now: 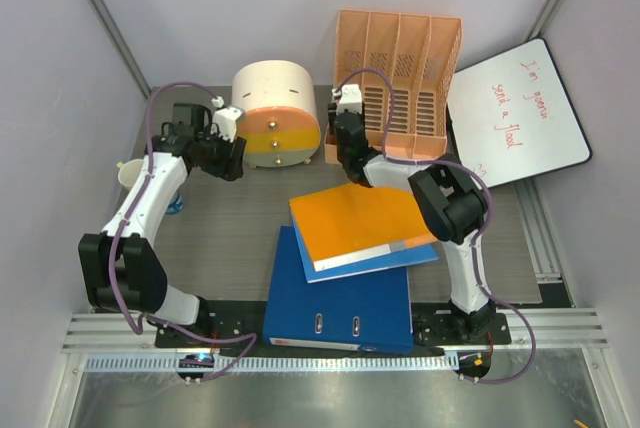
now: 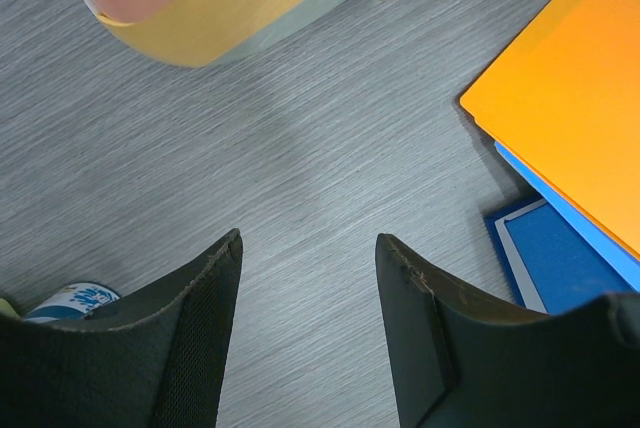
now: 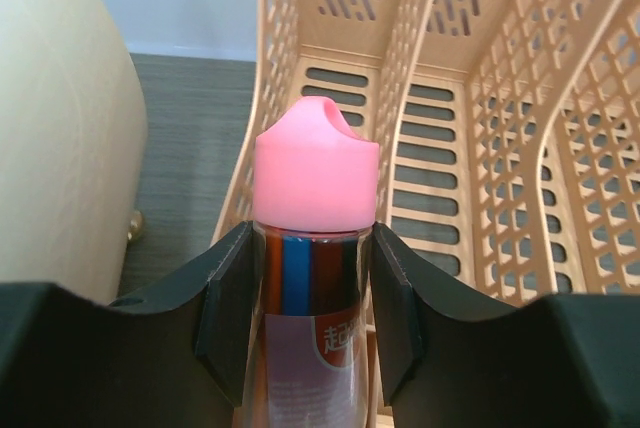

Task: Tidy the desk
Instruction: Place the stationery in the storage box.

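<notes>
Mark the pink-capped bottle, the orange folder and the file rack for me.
pink-capped bottle (image 3: 315, 163), right wrist view, on its pink cap.
orange folder (image 1: 360, 216), top view, middle of its cover.
file rack (image 1: 398, 58), top view, on a divider wall.

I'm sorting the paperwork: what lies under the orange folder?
Under the orange folder a light blue folder shows only along its edge, and below both lies the dark blue binder. Its upper part and anything between them are covered.

Dark grey wood-grain desk (image 1: 230, 218), rectangular, flat, black-edged along the near side
</notes>
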Robot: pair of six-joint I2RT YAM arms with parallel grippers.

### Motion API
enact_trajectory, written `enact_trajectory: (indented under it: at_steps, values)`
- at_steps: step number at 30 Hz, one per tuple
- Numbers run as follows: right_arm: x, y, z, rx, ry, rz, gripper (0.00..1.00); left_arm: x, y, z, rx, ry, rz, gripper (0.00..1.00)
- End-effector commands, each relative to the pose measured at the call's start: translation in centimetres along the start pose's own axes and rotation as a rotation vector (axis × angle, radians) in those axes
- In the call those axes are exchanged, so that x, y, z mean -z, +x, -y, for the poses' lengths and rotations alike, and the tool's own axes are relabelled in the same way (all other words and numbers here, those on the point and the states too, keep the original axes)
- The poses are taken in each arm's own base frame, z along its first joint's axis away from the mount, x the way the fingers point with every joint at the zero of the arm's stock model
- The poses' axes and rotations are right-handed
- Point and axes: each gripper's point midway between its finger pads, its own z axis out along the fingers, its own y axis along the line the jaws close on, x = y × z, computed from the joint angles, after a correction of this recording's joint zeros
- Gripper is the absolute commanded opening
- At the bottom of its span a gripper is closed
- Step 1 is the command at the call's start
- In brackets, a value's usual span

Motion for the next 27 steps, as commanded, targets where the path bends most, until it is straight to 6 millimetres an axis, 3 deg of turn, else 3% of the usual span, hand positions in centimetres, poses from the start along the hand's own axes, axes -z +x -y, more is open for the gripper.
enact_trajectory:
  at_steps: [1, 2, 7, 10, 13, 20, 27]
  values:
    - [2.5, -1.5, 0.4, -0.02, -0.007, 0.014, 0.34, 1.4, -2.7, -0.1, -0.022, -0.002, 0.082, 0.57]
    - [3.1, -2.1, 0.2, -0.024, -0.013, 0.023, 0.34, 1.4, -2.9, -0.2, -0.025, -0.003, 0.086, 0.57]
    - [4.8, -1.8, 0.3, -0.011, -0.032, 0.014, 0.36, 1.7, -3.2, 0.0, -0.019, 0.005, 0.096, 0.57]
    - [5.2, -1.5, 0.3, -0.002, -0.029, 0.006, 0.58, 1.9, -3.3, 0.1, -0.018, 0.007, 0.097, 0.57]
    - [5.3, -1.7, 0.2, -0.008, -0.032, 0.003, 0.7, 1.9, -3.3, 0.1, -0.02, 0.003, 0.098, 0.57]
    - [5.0, -4.1, 0.2, -0.029, -0.016, 0.031, 0.72, 2.0, -3.4, 0.0, -0.023, 0.001, 0.099, 0.57]
    - [5.7, -8.1, 1.3, -0.082, 0.009, 0.097, 0.71, 1.7, -3.0, 0.0, -0.024, 0.0, 0.09, 0.57]
